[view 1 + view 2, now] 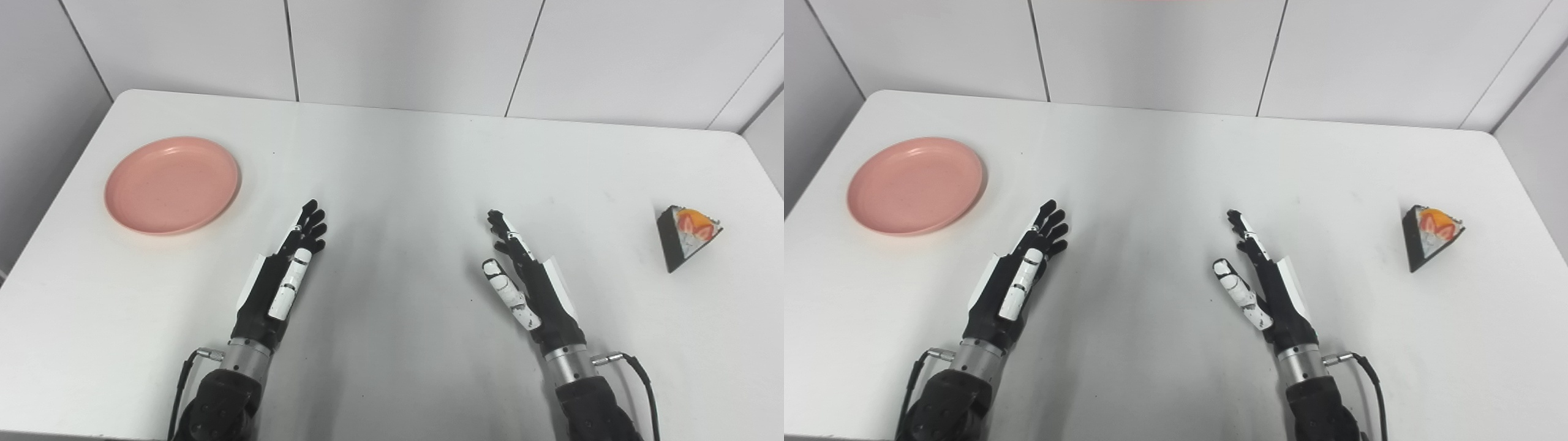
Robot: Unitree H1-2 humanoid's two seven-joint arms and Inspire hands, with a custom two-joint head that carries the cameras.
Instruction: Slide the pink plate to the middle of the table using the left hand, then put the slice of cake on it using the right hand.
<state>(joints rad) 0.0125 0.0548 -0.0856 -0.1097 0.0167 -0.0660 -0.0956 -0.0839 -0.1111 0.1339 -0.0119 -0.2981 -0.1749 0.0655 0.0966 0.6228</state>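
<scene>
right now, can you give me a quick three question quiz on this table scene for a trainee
1. True or false: the slice of cake already sits on the pink plate.
2. Which hand is nearer the plate: A) left hand B) right hand?
3. Fill in: both hands hold ____.

Key: 1 false, the two lie at opposite sides of the table. 2 A. 3 nothing, fingers apart.
</scene>
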